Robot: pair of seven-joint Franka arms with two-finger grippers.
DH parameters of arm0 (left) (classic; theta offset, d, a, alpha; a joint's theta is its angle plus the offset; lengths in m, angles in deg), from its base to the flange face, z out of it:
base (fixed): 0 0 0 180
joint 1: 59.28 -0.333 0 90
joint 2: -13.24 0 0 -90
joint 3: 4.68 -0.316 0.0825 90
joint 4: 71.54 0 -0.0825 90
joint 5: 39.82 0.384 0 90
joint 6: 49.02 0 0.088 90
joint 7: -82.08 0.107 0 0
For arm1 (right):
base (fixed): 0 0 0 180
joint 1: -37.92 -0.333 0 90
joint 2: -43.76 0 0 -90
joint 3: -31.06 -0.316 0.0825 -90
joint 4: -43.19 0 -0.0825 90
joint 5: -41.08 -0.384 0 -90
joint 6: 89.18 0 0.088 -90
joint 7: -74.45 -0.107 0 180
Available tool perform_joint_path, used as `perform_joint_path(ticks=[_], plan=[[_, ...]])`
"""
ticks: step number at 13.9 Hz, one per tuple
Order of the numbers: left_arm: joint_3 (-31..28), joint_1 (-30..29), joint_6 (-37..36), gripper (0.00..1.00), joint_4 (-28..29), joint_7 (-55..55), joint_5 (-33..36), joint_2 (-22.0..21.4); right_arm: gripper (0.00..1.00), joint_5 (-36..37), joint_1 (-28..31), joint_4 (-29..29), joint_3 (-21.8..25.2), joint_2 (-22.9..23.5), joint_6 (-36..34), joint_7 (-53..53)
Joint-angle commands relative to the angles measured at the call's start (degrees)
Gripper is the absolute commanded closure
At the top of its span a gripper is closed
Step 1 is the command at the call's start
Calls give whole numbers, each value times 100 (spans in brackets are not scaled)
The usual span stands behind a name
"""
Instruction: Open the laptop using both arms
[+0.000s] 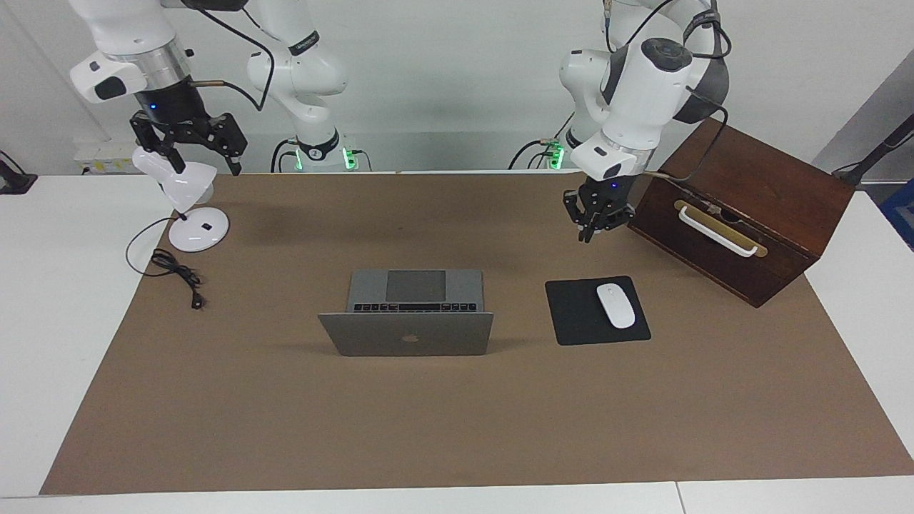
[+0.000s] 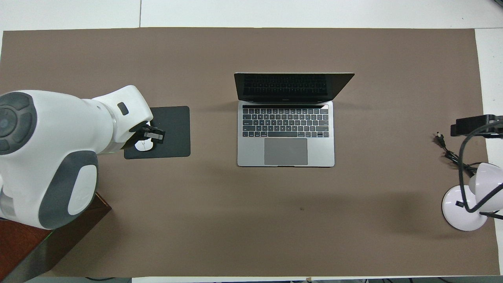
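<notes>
The silver-grey laptop (image 1: 407, 335) stands open in the middle of the brown mat, its lid with the dark apple logo raised about upright. Its dark keyboard and trackpad (image 2: 285, 151) face the robots, and the screen (image 2: 292, 86) is dark. My left gripper (image 1: 597, 227) hangs in the air beside the wooden box, over the mouse pad's edge that is nearer to the robots. In the overhead view it (image 2: 151, 135) covers the mouse. My right gripper (image 1: 191, 148) is open and empty, raised over the lamp's head. Neither gripper touches the laptop.
A black mouse pad (image 1: 582, 321) with a white mouse (image 1: 615, 305) lies beside the laptop toward the left arm's end. A dark wooden box (image 1: 750, 207) with a white handle stands there too. A white desk lamp (image 1: 196, 228) and its black cable (image 1: 178, 275) are at the right arm's end.
</notes>
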Motion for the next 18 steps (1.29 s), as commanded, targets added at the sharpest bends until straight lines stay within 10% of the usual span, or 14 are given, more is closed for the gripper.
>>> perform_joint_path(ticks=[1, 2, 18], plan=[[41, -314, -397, 39, -51, 20, 84, -174, 0, -78, -6, -116, -2, -39, 405, -56], [41, -419, -468, 0, -69, 20, 110, -236, 0, -61, -6, -55, -11, 48, 406, -56], [41, -2081, -2242, 0, -1157, -15, 216, -395, 0, 36, 12, 1263, -11, 848, -402, -38]])
